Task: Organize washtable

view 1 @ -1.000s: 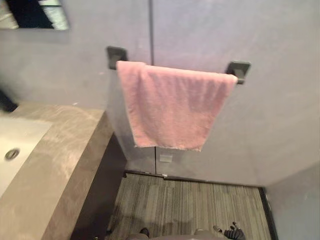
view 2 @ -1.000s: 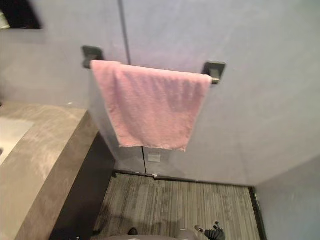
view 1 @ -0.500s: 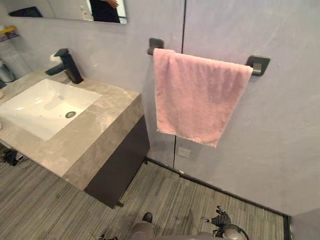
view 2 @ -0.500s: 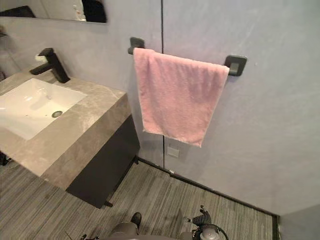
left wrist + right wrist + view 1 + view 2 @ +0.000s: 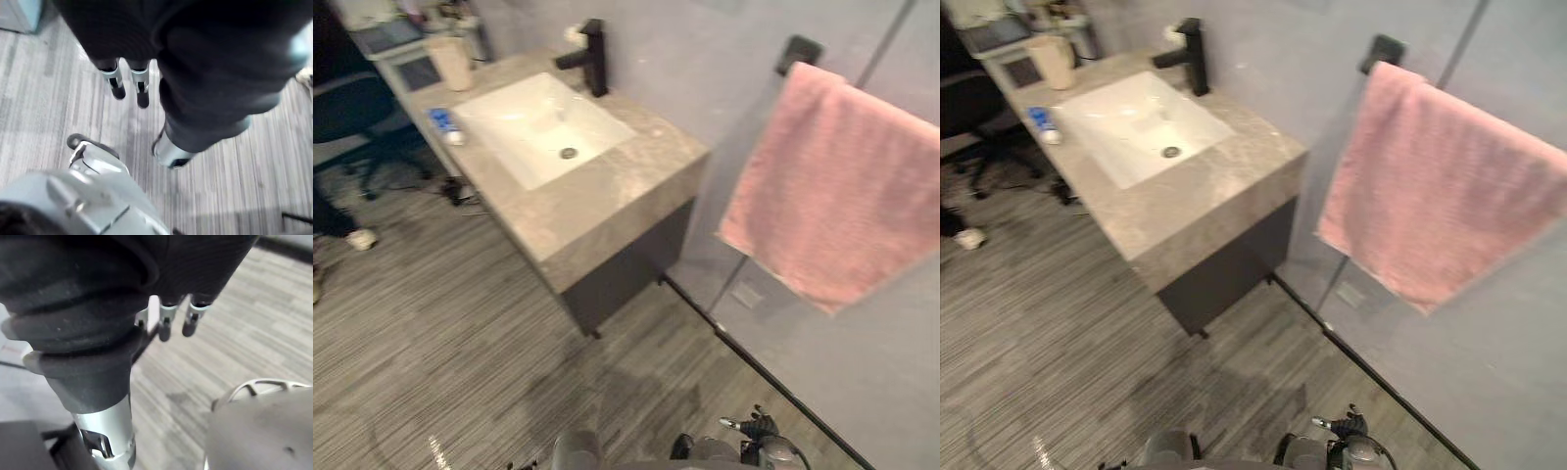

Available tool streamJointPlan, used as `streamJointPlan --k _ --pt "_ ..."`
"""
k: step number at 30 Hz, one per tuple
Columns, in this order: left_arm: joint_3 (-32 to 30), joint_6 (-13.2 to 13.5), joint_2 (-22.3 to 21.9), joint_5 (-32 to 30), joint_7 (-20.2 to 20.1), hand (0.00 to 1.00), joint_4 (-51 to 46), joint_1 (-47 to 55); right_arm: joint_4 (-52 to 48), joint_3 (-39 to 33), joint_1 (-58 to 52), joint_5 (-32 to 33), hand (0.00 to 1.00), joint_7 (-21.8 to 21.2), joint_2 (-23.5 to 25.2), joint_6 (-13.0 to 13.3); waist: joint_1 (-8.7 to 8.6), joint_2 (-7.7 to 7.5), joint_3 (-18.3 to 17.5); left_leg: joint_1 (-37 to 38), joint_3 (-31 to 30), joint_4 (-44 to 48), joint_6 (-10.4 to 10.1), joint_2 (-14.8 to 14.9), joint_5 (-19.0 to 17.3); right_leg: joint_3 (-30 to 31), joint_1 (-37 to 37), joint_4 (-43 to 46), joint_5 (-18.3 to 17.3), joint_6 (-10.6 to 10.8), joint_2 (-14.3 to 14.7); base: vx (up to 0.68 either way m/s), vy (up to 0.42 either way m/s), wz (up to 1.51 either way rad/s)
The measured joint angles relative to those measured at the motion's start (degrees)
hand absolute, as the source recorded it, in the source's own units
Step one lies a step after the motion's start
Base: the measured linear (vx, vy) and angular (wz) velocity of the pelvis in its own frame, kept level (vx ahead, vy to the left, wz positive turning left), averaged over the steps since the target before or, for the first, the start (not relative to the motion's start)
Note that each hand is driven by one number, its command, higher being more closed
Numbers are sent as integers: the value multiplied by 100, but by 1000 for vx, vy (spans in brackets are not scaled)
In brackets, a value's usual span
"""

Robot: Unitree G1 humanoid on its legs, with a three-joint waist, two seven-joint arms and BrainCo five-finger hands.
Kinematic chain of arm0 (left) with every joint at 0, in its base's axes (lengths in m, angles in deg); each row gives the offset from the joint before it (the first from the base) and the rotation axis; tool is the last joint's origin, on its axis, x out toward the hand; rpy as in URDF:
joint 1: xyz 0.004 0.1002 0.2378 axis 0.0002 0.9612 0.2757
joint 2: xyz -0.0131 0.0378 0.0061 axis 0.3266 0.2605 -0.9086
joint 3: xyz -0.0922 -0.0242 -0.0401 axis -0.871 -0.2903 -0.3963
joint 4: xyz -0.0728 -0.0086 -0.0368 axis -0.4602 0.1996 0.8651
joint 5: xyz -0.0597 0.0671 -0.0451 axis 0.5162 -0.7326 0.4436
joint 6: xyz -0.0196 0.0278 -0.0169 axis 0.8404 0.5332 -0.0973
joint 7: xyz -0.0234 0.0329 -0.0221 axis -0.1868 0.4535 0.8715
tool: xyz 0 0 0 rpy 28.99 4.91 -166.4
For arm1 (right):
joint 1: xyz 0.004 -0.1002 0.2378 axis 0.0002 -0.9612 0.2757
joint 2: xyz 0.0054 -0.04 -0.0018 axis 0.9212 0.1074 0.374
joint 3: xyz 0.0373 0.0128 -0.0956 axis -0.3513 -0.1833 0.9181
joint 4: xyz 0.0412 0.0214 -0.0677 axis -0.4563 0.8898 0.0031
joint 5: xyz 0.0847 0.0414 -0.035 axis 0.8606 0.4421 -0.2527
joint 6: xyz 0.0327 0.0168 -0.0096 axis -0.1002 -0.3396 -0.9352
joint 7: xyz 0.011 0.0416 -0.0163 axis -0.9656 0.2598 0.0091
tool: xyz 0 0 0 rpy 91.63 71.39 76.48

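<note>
Bathroom, striped floor (image 5: 431, 323): view swung by camera since prior frame, pink towel (image 5: 842, 196) unmoved on rail; washtable (image 5: 607, 196) upper left, stone top w/ white basin (image 5: 533, 122), black tap (image 5: 592, 57), cup (image 5: 450, 61), blue tube (image 5: 441, 119); left hand (image 5: 116, 83) & right hand (image 5: 165, 325) hung fingers-straight, nothing held.

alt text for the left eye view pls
A grey stone washtable with a white sink and black faucet stands against a grey wall, seen from above. A pink towel hangs from a dark rail to its right, apart from it. A beige cup and a small blue item sit at the counter's far end.
</note>
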Motion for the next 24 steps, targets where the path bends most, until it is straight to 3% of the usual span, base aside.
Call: streamJointPlan --k 2,3,4,5,7,14,18,20,21,23,24 --pt "526 20 89 -39 -19 0 -59 -28 106 -326 7 303 0 17 -107 10 -82 187 -7 56 234 -908 -101 -355 100 -565 64 -33 25 78 -229 -56 224 213" --pt "616 24 144 -45 -17 0 -68 -24 135 -330 10 356 0 21 -49 11 -82 150 -20 164 224 -1255 -117 -486 102 -655 150 -264 116 176 -248 -64 223 162" --pt "717 -9 178 -59 -30 0 29 -28 184 -388 18 449 0 35 13 20 -73 178 0 427 237 -1948 -263 -659 158 -973 359 -484 276 470 -311 -40 187 95" --pt "797 -29 204 -76 -32 0 68 -20 178 -447 17 465 0 40 14 22 -67 151 5 519 224 -2215 -294 -771 350 -1061 409 -535 337 463 -357 -39 224 80" --pt "964 -26 205 -184 -72 0 111 11 171 -542 17 469 0 128 79 13 -67 127 -1 804 112 -2913 -148 -1045 723 -1173 479 -560 434 545 -479 -80 196 35" --pt "1282 -58 430 -746 -149 0 366 20 166 -546 18 447 0 140 92 -7 -63 -10 -9 930 64 -3098 -116 -1476 800 -1074 512 -494 619 727 -810 -86 99 4" --pt "1278 -135 494 -957 -138 0 419 150 252 -558 16 458 0 135 80 -22 -54 -130 17 970 -204 -3101 23 -1581 779 -815 578 -205 539 593 -930 -65 41 23" --pt "1303 -143 577 -1032 -150 0 411 167 260 -536 -170 502 0 126 75 -73 -172 -189 22 946 -765 -3100 202 -1631 746 692 458 225 185 62 -780 -43 5 109" --pt "1301 -141 592 -1062 -157 0 408 168 269 -526 -280 545 0 120 91 -85 -174 -220 5 947 -915 -3100 210 -1618 755 1270 429 231 35 -46 -606 27 -89 126" --pt "1251 -114 675 -1070 -231 0 388 240 308 -538 -531 708 0 116 233 -85 -144 -412 -91 813 -1399 -3095 194 -1680 897 2669 458 -70 -479 31 36 23 -168 111" --pt "1197 -114 692 -1073 -263 0 388 242 339 -547 -553 728 0 117 254 -83 -152 -465 -96 774 -1484 -3087 176 -1720 935 2886 504 -180 -588 153 105 -20 -168 95"
